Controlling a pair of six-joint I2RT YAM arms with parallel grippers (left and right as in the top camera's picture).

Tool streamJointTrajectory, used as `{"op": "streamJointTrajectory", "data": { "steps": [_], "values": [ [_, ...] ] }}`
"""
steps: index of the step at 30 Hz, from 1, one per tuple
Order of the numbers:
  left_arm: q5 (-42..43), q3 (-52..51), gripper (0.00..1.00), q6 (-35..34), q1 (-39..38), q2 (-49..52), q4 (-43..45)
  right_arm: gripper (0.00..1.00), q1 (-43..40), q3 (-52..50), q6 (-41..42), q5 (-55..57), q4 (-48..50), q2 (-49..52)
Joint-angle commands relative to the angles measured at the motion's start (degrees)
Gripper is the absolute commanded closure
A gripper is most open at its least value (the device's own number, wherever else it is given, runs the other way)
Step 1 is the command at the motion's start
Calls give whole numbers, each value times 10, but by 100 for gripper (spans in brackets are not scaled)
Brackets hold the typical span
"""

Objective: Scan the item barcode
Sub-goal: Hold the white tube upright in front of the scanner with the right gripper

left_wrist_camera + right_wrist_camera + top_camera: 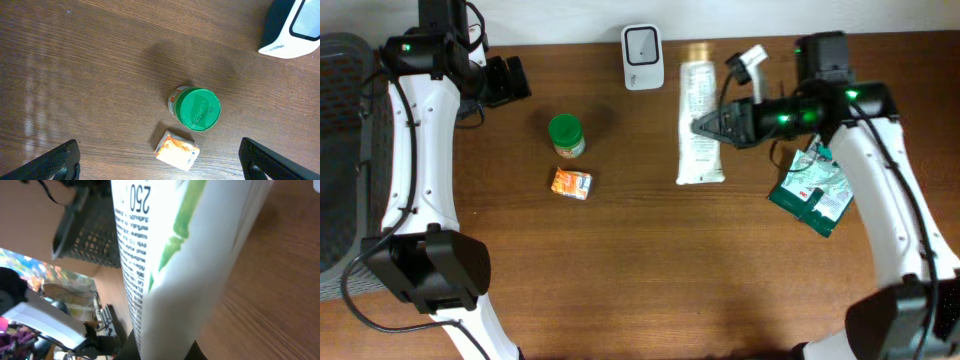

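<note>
A long white tube (699,100) with green print is held up above the wooden table, right of centre. My right gripper (703,125) is shut on its right edge about halfway along. In the right wrist view the tube (185,255) fills the frame between the jaws of the right gripper (165,350), showing small black text; no barcode is visible. The white and black scanner (642,57) stands at the back centre, left of the tube's far end. My left gripper (512,78) hangs open at the back left with nothing in it, its dark fingers (60,162) spread wide above the table.
A green-lidded jar (566,134) and a small orange packet (571,183) sit left of centre, also seen from the left wrist as jar (197,109) and packet (177,150). A green pouch (813,190) lies under the right arm. A dark mesh basket (340,150) is at the left edge.
</note>
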Motion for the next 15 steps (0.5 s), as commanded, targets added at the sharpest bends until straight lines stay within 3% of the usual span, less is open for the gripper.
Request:
{"op": "streamJointTrajectory", "data": {
  "steps": [1,6,10,13,15],
  "values": [
    [-4,5,1,3,1,-5,0,96,1,5,13,-55,-8,-32],
    [-4,5,1,3,1,-5,0,96,42,75,97,106,-14,-32],
    [-4,5,1,3,1,-5,0,96,106,250,100,302,-55,11],
    [-4,5,1,3,1,-5,0,96,144,286,77,487,-19,47],
    [-4,5,1,3,1,-5,0,96,187,286,17,691,43,98]
  ]
}}
